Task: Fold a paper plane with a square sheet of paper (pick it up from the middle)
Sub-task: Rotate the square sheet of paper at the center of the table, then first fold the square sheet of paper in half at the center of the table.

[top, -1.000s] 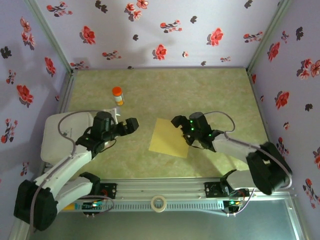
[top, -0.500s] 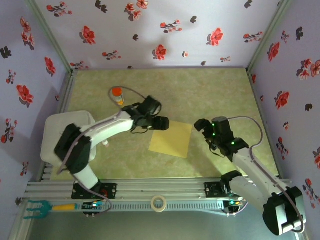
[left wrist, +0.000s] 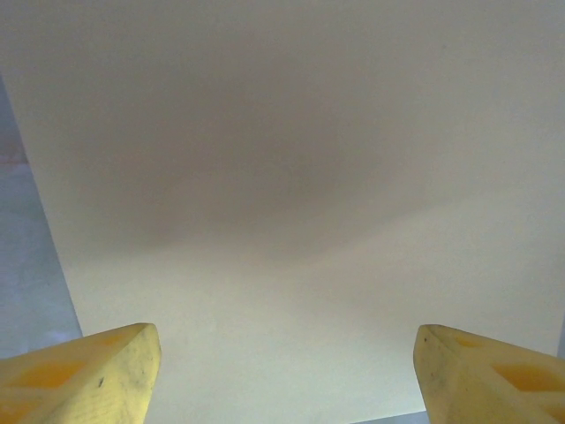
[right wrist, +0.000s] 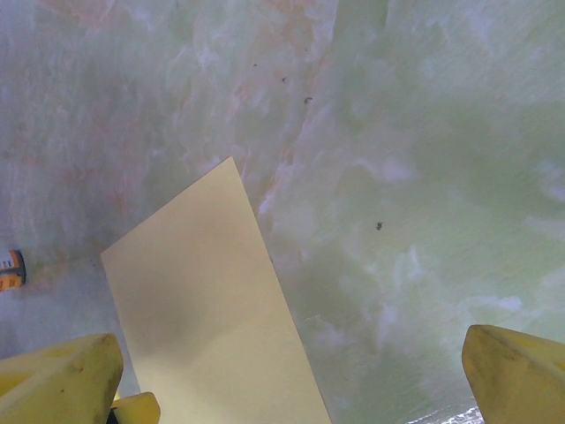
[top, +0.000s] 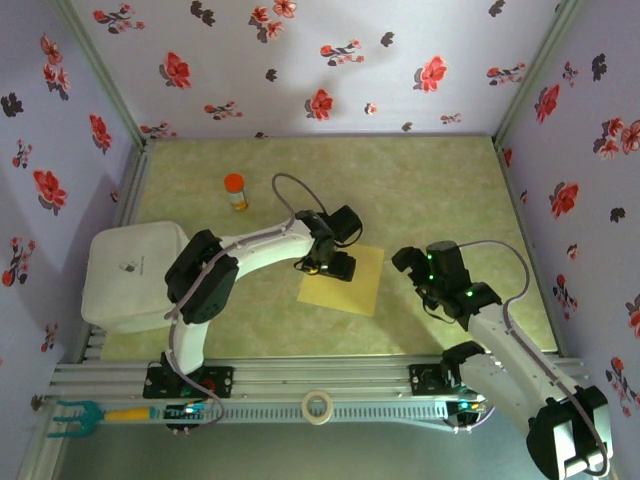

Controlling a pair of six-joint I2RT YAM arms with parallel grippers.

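Observation:
The square sheet of paper (top: 356,286) lies flat and yellow on the green table, unfolded. My left gripper (top: 333,266) hovers over the sheet's upper-left part, open; in the left wrist view the paper (left wrist: 291,212) spreads beneath my left gripper (left wrist: 287,380), and its yellow fingertips (left wrist: 84,371) stand wide apart with nothing between them. My right gripper (top: 410,272) is open just off the sheet's right edge. From the right wrist the paper (right wrist: 207,309) lies to the lower left, and bare table shows between the fingers of my right gripper (right wrist: 291,389).
A small orange-capped bottle (top: 235,190) stands at the back left, also glimpsed as the bottle (right wrist: 11,269) at the left edge. A white box (top: 130,275) lies at the left. A tape roll (top: 318,406) and a teal-tipped tool (top: 70,415) rest by the front rail.
My left arm swung from the left side across to the sheet and its jaws narrowed a little. My right gripper drew back off the paper to the right.

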